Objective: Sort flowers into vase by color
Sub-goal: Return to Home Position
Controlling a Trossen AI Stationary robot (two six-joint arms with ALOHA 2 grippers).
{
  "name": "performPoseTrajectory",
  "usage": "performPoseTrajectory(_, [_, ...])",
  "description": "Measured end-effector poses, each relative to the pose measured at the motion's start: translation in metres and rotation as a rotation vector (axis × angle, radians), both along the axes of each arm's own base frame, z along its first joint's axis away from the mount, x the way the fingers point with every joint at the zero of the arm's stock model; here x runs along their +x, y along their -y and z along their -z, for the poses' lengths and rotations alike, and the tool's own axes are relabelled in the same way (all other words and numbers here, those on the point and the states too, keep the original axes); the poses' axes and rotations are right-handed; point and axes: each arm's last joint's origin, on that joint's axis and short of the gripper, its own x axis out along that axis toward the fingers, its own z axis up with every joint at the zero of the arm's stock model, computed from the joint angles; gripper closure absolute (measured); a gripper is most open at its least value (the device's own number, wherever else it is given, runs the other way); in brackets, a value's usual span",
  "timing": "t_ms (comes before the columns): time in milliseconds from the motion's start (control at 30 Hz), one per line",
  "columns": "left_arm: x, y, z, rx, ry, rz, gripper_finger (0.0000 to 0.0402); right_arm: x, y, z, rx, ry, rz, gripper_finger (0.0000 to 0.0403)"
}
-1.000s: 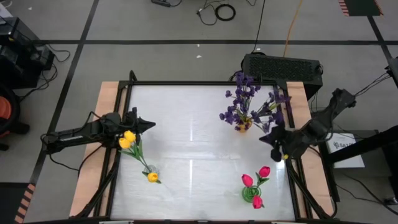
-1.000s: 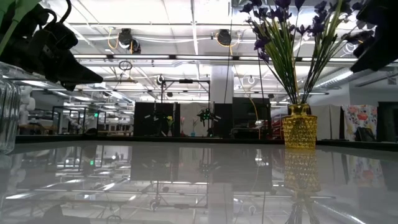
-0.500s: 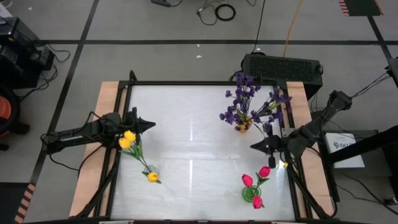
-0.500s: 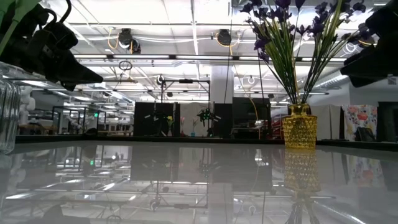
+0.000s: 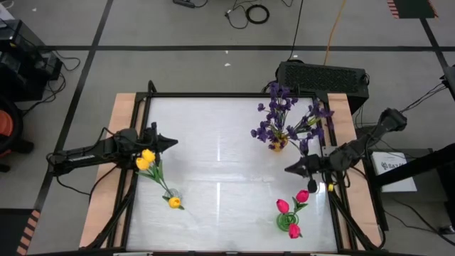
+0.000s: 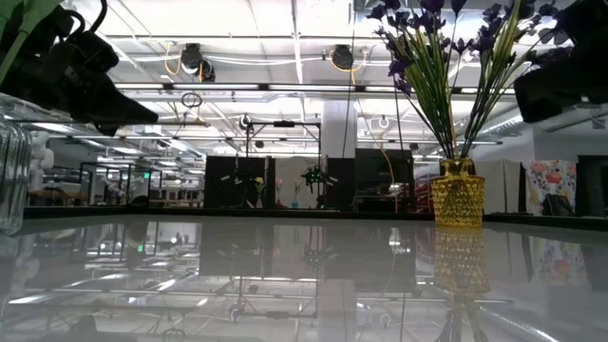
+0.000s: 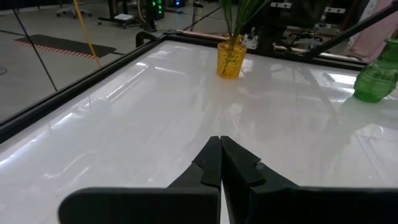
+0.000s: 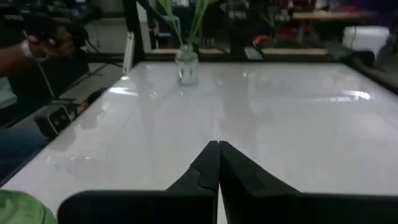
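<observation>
Purple sprigs [image 6: 446,57] stand stems-down in the yellow vase [image 6: 457,195], fanning upward, far right on the surface [image 5: 220,142]. Yellow tulips [image 5: 146,161] lean from the clear vase [image 8: 186,65], near left. Pink-red tulips [image 5: 283,206] sit in the green vase [image 7: 376,78], near right. Left gripper [image 5: 173,142] and right gripper [image 5: 287,169]: jaws closed, empty.

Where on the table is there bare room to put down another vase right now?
The middle of the table is bare, between the clear jar and the yellow vase; so is the far left corner. The right side is crowded: the right tool hangs between the yellow vase and the green vase.
</observation>
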Motion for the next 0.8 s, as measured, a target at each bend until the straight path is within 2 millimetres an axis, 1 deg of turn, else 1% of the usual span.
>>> performPoseTrajectory(167, [0.0,0.0,-0.001,0.014,0.007,0.015,0.0398,0.004,0.005,-0.002,-0.029,0.045,-0.005,0.0403])
performPoseTrajectory(300, [0.0,0.0,-0.001,0.014,0.01,0.014,0.0398,0.006,0.01,0.01,-0.027,0.075,-0.003,0.0403])
performPoseTrajectory(467, [0.0,0.0,-0.001,0.014,0.009,0.015,0.0398,0.008,0.014,0.01,-0.028,0.078,-0.001,0.0403])
performPoseTrajectory(567, [0.0,0.0,-0.001,0.014,0.009,0.015,0.0398,0.009,0.017,0.015,-0.029,0.086,-0.007,0.0403])
performPoseTrajectory(800, [0.001,0.0,-0.002,0.015,0.024,0.015,0.0398,0.011,0.025,0.011,-0.049,0.129,-0.004,0.0403])
